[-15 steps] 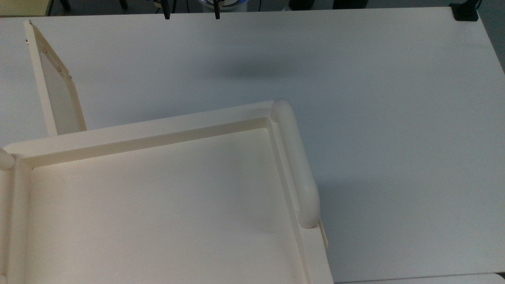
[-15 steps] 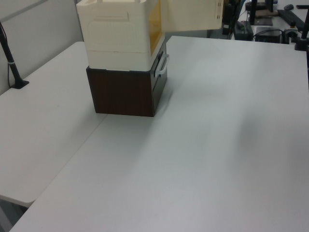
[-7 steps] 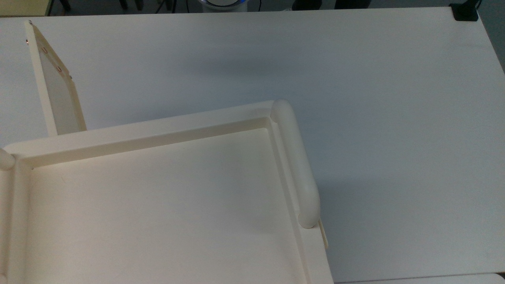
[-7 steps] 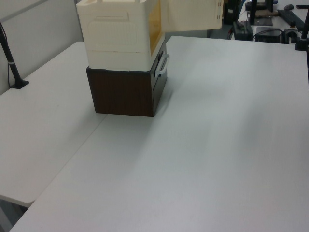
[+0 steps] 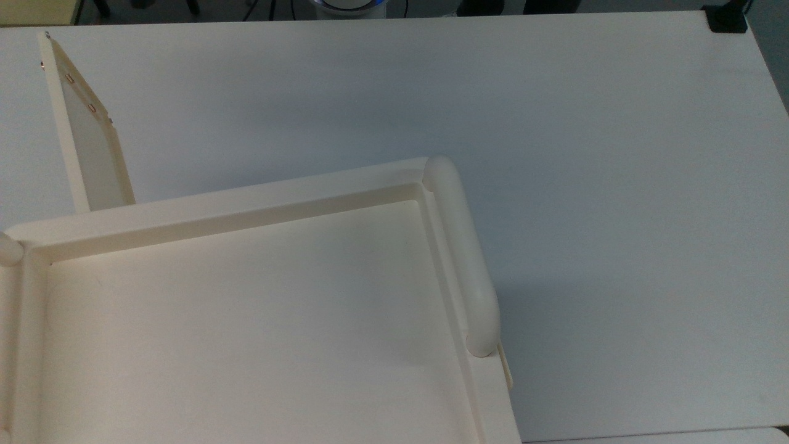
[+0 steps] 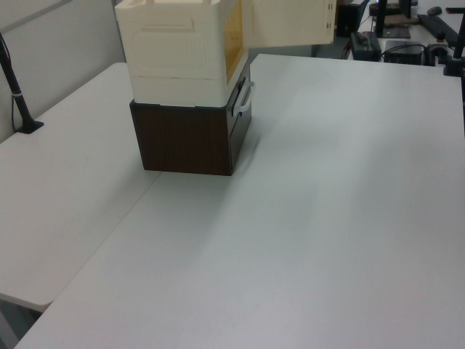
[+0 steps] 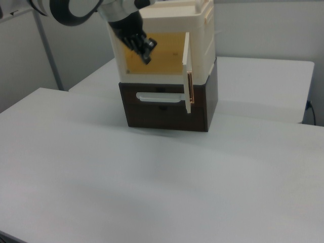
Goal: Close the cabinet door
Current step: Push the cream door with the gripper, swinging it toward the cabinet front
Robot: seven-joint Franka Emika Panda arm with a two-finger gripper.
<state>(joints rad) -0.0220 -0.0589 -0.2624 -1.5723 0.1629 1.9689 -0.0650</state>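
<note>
Cream cabinet door [image 7: 188, 73] stands open; gripper [image 7: 144, 48] hovers apart, fingers' state unclear.

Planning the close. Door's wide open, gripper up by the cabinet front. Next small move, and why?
Probably bring the gripper across toward the right view's right, around behind the cabinet door. The door stands swung out, edge-on to that camera, and the gripper hangs before the opening, not touching it.
</note>
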